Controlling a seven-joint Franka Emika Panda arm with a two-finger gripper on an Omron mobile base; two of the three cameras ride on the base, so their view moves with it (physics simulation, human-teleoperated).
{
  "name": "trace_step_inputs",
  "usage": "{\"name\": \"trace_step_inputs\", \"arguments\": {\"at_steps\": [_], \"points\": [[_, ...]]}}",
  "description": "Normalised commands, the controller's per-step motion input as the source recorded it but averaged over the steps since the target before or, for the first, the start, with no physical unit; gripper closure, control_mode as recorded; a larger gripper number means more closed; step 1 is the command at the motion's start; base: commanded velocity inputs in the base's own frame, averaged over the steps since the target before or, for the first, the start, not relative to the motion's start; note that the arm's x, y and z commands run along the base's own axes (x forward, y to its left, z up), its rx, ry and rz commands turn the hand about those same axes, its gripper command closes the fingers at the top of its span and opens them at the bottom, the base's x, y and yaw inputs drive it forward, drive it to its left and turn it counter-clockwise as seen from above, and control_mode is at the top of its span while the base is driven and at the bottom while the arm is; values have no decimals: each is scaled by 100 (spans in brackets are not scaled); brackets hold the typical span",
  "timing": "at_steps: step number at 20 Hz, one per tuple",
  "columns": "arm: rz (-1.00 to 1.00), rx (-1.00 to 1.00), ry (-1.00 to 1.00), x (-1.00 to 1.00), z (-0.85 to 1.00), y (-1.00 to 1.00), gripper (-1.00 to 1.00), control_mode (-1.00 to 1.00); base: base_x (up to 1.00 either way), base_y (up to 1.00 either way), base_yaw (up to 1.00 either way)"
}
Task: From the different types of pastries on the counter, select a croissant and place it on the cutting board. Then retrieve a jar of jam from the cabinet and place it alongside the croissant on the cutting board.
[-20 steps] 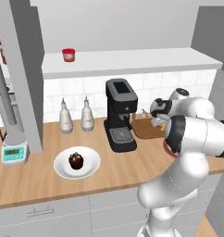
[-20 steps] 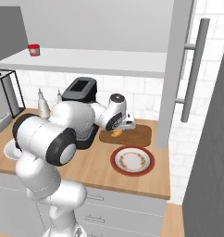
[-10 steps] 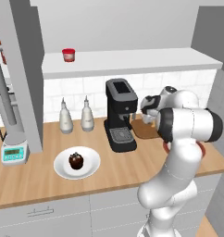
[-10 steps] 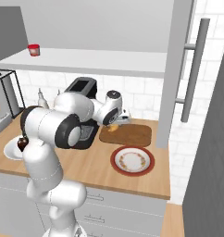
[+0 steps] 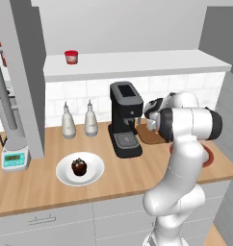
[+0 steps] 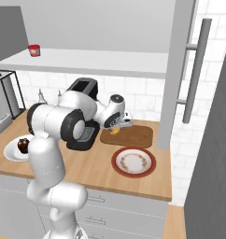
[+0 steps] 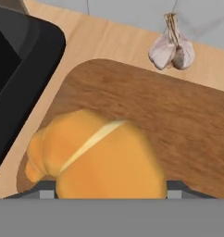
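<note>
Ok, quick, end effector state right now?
End effector: closed on the croissant, over the cutting board.

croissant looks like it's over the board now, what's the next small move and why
Probably open the gripper and let the croissant go. The hand view shows it right over the near corner of the cutting board, next to the coffee machine, so it seems to be where it belongs. The jam jar is up on the cabinet shelf, waiting to be fetched.
</note>
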Motion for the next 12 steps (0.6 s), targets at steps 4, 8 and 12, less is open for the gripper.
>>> {"name": "trace_step_inputs", "arguments": {"at_steps": [4,8,12], "points": [[5,0,0,25,-27,0,100,-100,0,0,0],[4,0,0,8,-17,2,-100,-100,0,0,0],[0,0,0,0,0,0,-100,-100,0,0,0]]}}
